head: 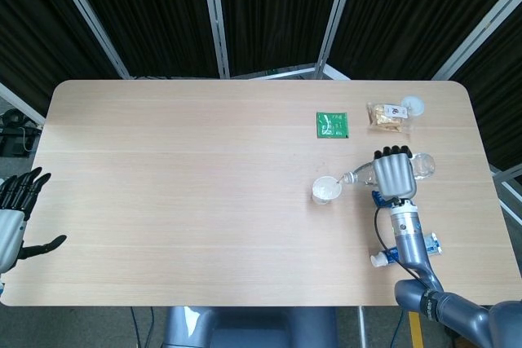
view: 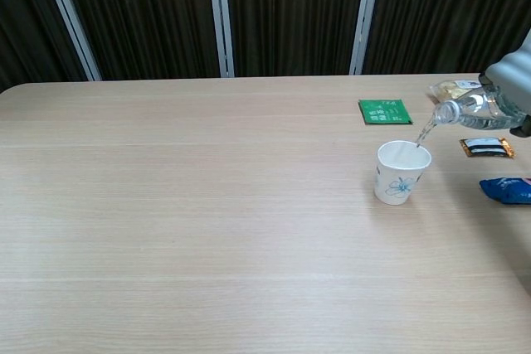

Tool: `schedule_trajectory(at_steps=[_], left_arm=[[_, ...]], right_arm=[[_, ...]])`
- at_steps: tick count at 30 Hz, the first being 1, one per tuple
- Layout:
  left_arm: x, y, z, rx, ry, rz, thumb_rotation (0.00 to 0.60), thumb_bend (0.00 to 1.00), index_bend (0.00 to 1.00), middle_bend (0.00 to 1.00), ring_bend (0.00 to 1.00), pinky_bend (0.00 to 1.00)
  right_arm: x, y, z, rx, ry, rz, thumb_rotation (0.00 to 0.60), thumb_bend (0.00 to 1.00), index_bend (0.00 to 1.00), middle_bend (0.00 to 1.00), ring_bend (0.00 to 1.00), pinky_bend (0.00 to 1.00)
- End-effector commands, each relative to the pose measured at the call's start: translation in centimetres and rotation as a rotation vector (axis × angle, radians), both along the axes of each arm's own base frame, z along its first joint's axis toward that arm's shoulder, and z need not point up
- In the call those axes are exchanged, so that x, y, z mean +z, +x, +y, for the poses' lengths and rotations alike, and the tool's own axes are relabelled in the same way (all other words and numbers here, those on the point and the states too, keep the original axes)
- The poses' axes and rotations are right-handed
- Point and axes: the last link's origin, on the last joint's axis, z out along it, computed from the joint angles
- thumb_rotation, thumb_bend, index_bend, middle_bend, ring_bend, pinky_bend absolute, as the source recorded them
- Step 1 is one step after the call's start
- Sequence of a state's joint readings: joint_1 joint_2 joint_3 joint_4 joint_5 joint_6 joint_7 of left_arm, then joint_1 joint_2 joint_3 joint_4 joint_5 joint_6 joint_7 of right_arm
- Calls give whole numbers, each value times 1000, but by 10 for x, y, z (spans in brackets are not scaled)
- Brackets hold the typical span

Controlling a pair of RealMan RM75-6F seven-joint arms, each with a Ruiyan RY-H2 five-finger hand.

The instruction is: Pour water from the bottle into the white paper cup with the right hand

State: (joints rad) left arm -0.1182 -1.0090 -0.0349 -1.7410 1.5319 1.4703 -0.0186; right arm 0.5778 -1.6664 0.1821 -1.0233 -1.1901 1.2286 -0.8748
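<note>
The bottle [view: 474, 109] lay nearly on its side in the air above the right part of the table [head: 179, 185], its long axis running across the robot's front, mouth toward the robot's left and dipped slightly, base away to the right. The right hand [head: 395, 174] had it wrapped around the body, fingers closed over the top of the clear plastic so that only the neck and the far end showed in the head view. From the mouth a thin stream of water fell at a slant into the white paper cup [view: 401, 172], which stood upright on the table just below and to the left of the bottle's neck, apart from it. The cup bore a blue flower print on its side. How far it was filled could not be told. Some water remained in the bottle.

Beyond the cup lay a flat green packet [head: 332, 124], and farther right a clear bag of snacks [head: 388, 116] near the far edge. On the near right side of the table lay a small orange-edged sachet [view: 487, 147] and a blue packet [view: 507, 191], both close to the right arm. The left hand [head: 16, 209] hung off the table's left edge, fingers spread and holding nothing.
</note>
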Motion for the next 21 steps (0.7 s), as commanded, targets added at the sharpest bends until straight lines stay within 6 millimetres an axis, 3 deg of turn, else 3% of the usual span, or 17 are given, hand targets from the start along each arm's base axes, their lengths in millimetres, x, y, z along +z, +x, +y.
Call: schedule_trajectory(at_steps=[1, 12, 21], left_arm=[[0, 0, 0, 0, 0, 0, 600, 0, 0, 0, 0, 0], [0, 0, 0, 2, -4, 0, 600, 0, 0, 0, 0, 0], [1, 0, -1, -2, -4, -7, 600, 0, 0, 0, 0, 0]], right_arm=[[0, 0, 0, -2, 0, -7, 600, 567, 453, 580, 508, 475], [2, 1, 3, -25, 8, -296, 600, 569, 461, 589, 517, 478], [32, 4, 18, 29, 24, -558, 600, 578, 461, 591, 517, 486]])
